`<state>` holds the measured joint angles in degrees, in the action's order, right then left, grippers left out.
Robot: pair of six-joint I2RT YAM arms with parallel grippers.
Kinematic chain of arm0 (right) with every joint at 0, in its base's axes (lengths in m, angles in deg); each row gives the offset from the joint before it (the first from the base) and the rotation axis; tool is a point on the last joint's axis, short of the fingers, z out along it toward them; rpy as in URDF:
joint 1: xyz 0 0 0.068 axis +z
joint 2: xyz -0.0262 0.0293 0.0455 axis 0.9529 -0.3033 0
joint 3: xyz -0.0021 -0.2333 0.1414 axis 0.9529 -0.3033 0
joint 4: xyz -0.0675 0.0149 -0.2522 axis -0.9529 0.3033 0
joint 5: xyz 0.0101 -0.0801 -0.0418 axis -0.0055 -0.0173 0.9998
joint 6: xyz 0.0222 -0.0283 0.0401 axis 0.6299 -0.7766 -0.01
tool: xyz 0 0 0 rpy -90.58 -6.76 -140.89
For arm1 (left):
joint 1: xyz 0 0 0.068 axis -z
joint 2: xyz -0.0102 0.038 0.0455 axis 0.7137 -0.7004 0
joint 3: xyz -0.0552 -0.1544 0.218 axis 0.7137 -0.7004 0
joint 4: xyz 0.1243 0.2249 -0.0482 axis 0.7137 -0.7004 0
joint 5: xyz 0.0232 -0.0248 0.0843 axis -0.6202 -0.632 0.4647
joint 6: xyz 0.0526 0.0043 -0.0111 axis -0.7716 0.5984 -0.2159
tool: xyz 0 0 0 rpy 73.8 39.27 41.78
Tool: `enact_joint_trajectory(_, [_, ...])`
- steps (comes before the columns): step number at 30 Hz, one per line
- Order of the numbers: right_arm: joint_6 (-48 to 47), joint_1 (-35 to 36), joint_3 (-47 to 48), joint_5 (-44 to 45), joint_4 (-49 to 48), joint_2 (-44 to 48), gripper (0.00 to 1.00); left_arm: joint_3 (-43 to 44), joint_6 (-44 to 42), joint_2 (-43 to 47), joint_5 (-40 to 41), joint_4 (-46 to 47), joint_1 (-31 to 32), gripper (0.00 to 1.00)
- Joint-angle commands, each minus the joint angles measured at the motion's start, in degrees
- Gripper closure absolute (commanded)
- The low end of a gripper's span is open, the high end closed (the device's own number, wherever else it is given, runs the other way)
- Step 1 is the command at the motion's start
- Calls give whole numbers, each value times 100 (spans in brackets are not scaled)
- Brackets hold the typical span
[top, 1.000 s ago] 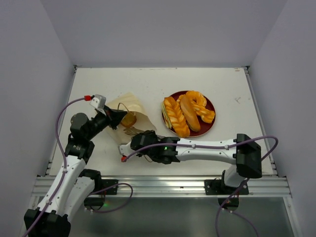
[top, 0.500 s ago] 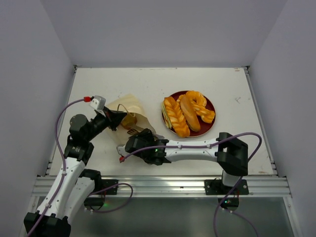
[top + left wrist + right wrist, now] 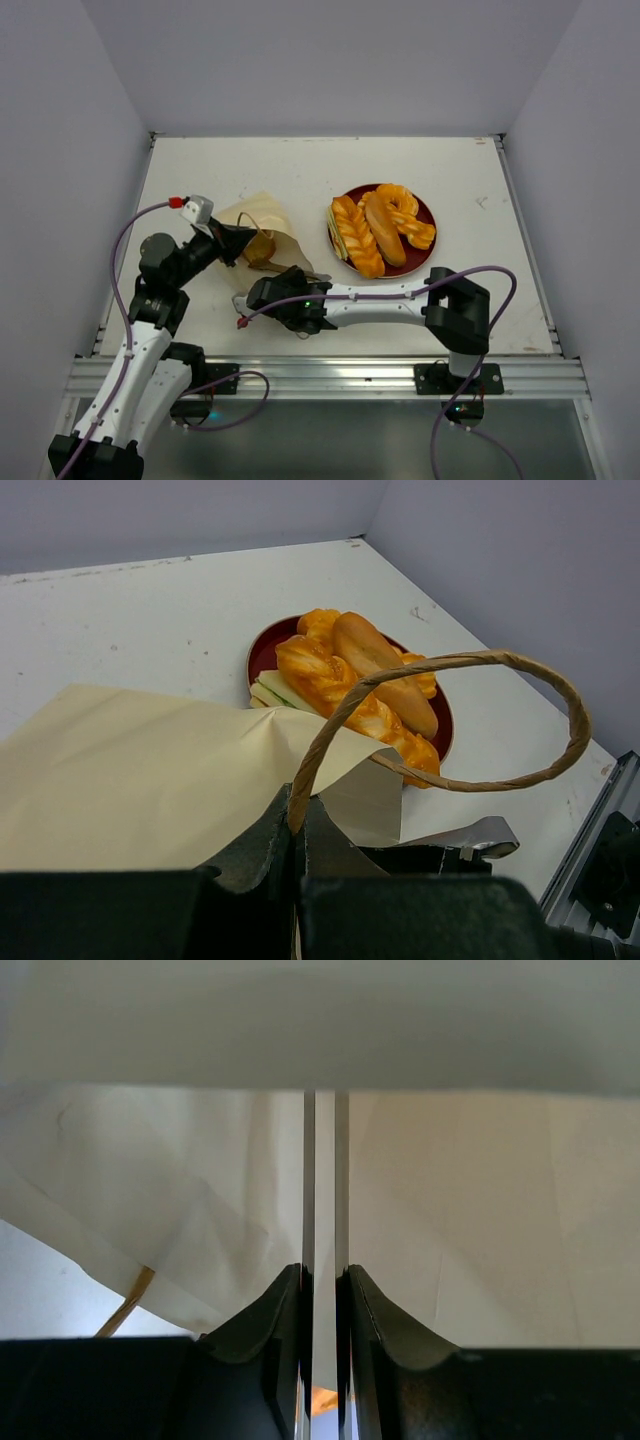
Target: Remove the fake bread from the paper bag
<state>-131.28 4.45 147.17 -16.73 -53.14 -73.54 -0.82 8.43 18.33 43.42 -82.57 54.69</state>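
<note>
The paper bag [image 3: 262,215] lies on its side at the table's left, with one golden round piece of fake bread [image 3: 262,246] showing in its mouth. My left gripper [image 3: 235,240] is shut on the bag's brown loop handle [image 3: 440,720], and its fingertips [image 3: 297,815] pinch the handle's end. My right gripper [image 3: 272,290] reaches in at the bag's near edge. In the right wrist view its jaws [image 3: 322,1100] stand a thin slit apart among the pale paper [image 3: 480,1200]. A bit of orange [image 3: 320,1400] shows low in the slit, and whether anything is pinched does not show.
A red plate [image 3: 428,222] right of the bag carries several pieces of fake bread [image 3: 380,232], also in the left wrist view [image 3: 350,670]. The right forearm lies across the near table. Grey walls stand on three sides.
My right gripper has slid left and pushed in at the bag's near edge, its jaws narrowing. The left gripper and the bag have held still.
</note>
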Motion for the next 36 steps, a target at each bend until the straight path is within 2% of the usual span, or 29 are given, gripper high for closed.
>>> enact_joint_trajectory(1, [170, 2, 254, 99, 275, 46, 90, 32, -12, 87, -76, -38, 43, 100])
enact_joint_trajectory(6, [372, 2, 166, -321, 574, 397, 100, 6, -214, 52, 30, -143, 43, 100])
enact_joint_trajectory(18, [768, -7, -475, -1526, 1356, 2250, 100, -126, -1338, 174, 320, -433, 43, 100])
enact_joint_trajectory(25, [927, 2, -713, -2150, 1804, 2910, 100, -205, -2033, 412, 320, -970, 43, 99])
enact_joint_trajectory(28, [900, 2, -827, -2335, 1963, 3156, 100, -170, -2604, 596, 311, -1136, 43, 98])
enact_joint_trajectory(36, [900, 2, -1038, -2757, 2314, 3956, 100, -64, -3913, 860, -637, -1497, 43, 98])
